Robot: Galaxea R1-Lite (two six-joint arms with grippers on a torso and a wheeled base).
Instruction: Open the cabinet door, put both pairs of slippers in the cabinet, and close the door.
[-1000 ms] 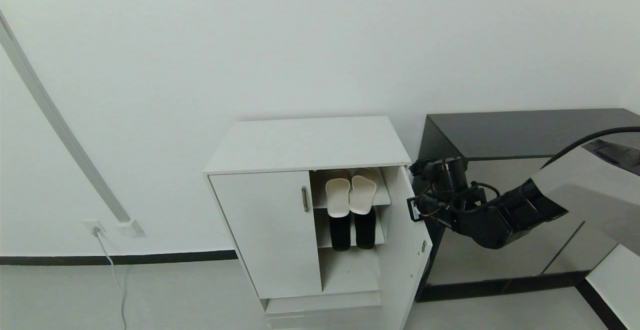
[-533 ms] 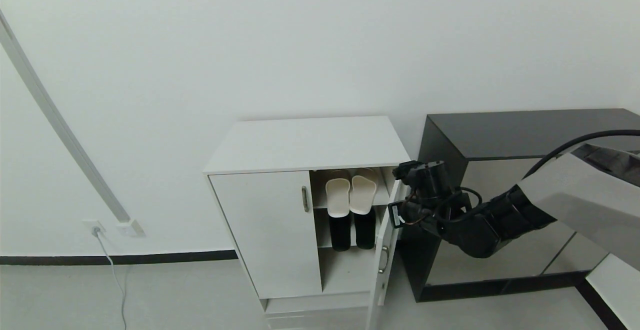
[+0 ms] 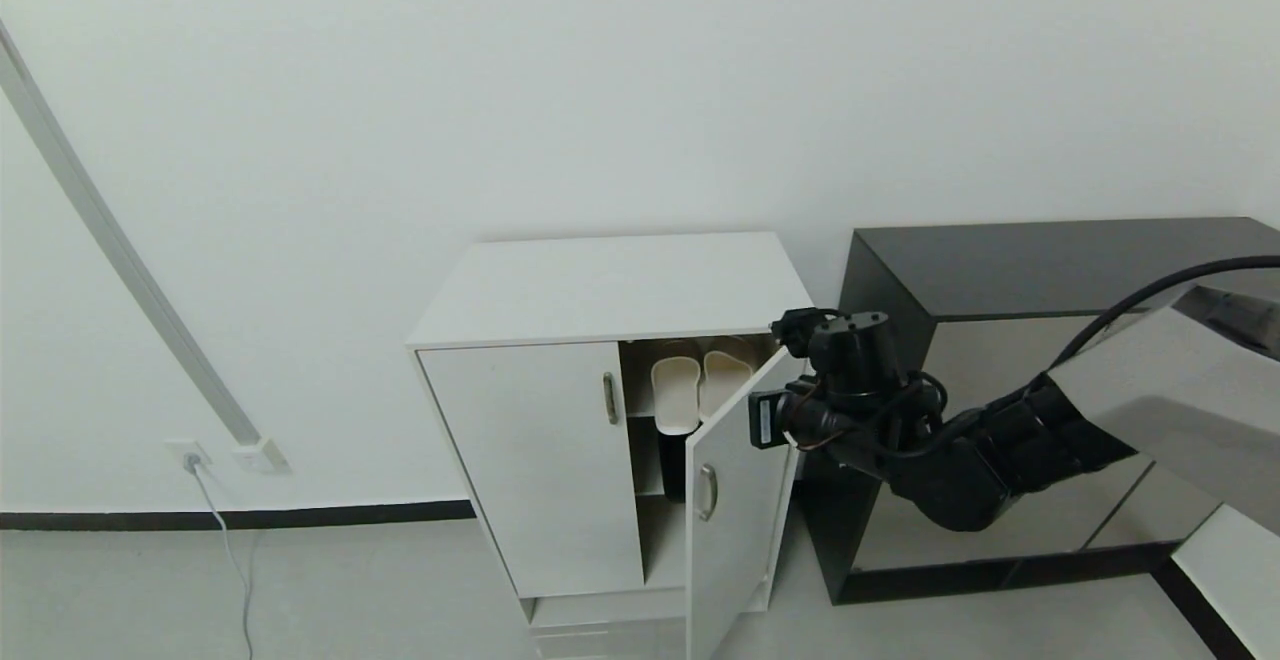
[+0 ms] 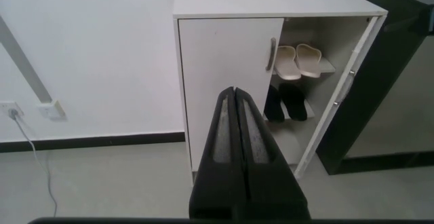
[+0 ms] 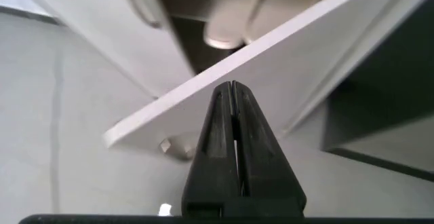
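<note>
Right-hand door (image 3: 735, 460) of the cabinet (image 3: 610, 285) has swung a good way round since a second ago: it was wide open then and now it sits roughly half closed, with the right arm following it in toward the cabinet front. So where are we right now? We've got the right gripper (image 5: 232, 87) with its jaws pressed fully together, nothing held between them, and the tips look to be right up against the outer face of that door near its top edge, on the hinge side of the door's handle (image 3: 707, 492). Just past those jaws, behind the door, we can see the white slippers (image 3: 676, 392) on the upper shelf, and the black slippers (image 4: 274, 104) on the shelf straight below them, partly hidden by the door from the head view. Our left gripper (image 4: 234, 91) has its jaws squeezed flat together too, gripping nothing and touching nothing; it hangs well back from the cabinet, pointing at the closed left door (image 3: 530, 460), with the slippers off beyond the jaws toward the open side. Just beyond the right arm stands a black cabinet (image 3: 1050, 260).
</note>
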